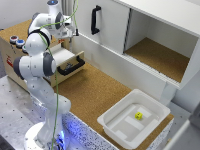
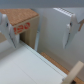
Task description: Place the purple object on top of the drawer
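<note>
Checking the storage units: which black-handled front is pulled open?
The plywood drawer with the horizontal bar handle, below the gripper, is pulled out. The white cabinet door with the vertical handle looks shut.

the exterior view is evenly and brightly lit, with soft shadows only inside the open cabinet recess [image 1: 160, 55] and under the arm [image 1: 37, 65]. it is low in resolution and slightly soft throughout. a bluish glow sits by the robot base [image 1: 70, 127]. the wrist view is blurrier, pale and washed out, perhaps from overexposure; the fingers [image 2: 5, 27] lack sharp edges.
</note>
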### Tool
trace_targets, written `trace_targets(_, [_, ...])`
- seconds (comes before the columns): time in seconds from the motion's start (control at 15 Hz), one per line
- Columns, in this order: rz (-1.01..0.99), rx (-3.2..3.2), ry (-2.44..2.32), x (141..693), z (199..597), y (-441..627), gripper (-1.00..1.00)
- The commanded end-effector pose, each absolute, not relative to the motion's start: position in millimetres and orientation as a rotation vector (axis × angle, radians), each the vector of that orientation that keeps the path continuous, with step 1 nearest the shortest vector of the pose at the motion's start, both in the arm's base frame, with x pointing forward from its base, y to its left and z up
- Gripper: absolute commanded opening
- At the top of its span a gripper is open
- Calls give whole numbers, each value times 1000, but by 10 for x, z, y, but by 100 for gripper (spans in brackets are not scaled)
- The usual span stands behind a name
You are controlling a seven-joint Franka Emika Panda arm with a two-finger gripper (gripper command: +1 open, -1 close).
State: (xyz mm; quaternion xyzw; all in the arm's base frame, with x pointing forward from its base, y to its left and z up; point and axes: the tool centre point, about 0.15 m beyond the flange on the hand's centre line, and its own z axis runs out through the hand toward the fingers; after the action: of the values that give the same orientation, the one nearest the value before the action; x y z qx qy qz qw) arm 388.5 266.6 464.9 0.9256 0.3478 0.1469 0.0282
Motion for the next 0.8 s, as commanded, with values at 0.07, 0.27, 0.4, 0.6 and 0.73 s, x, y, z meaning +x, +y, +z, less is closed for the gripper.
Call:
trace_targets(0.07, [541, 2907, 844, 4005, 4493, 2081, 100])
trace_targets(0.27, [550, 2934, 713, 4111, 4517, 1946, 100])
trace_targets(0.4, [542, 2962, 589, 4184, 4510, 1843, 100])
trace_targets(0.6, [526, 2996, 461, 4239, 4494, 1730, 100])
trace_targets(0.73, [526, 2996, 461, 4239, 4494, 1730, 100])
